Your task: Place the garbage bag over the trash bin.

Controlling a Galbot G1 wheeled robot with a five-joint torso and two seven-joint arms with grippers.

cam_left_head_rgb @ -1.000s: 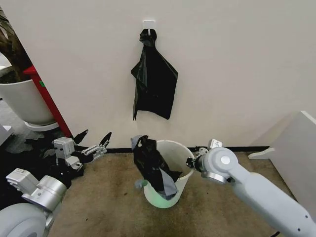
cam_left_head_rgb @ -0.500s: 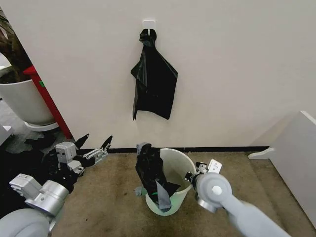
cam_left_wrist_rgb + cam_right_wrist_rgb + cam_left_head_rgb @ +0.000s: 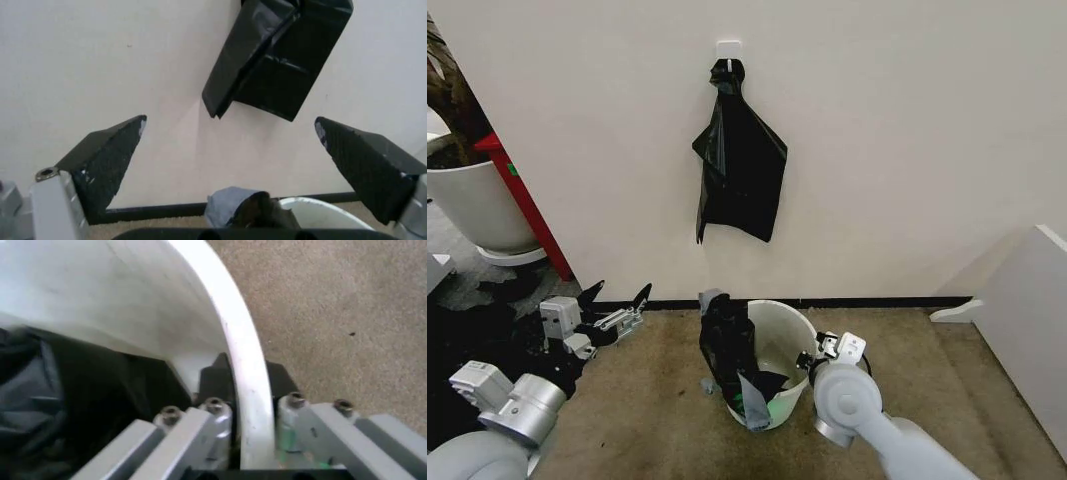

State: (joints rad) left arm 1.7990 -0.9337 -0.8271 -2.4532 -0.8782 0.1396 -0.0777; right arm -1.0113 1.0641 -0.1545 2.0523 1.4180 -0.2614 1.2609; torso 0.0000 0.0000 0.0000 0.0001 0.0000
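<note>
The trash bin [image 3: 779, 330], a small white bucket, stands tilted on the carpet by the wall. The garbage bag [image 3: 725, 340] is crumpled glossy black plastic draped over the bin's left rim and down inside it. My right gripper [image 3: 815, 352] is shut on the bin's right rim. In the right wrist view the gripper [image 3: 247, 385] has one finger inside the rim [image 3: 230, 330] and one outside. My left gripper [image 3: 617, 293] hovers open and empty to the bin's left. From the left wrist view its gripper [image 3: 233, 150] faces the wall, with the bin [image 3: 313, 207] and bag [image 3: 257, 210] below.
A narrower black sack [image 3: 739, 170] with a knotted top hangs from a wall hook above the bin. A white planter [image 3: 467, 205] and a red post [image 3: 527, 215] stand at the left, with black bundles [image 3: 467, 340] on the floor. A white panel [image 3: 1027, 310] leans at the right.
My right arm has swung down and in toward me while keeping hold of the rim. The bin shifted a little and the bag sagged lower. The left gripper barely moved.
</note>
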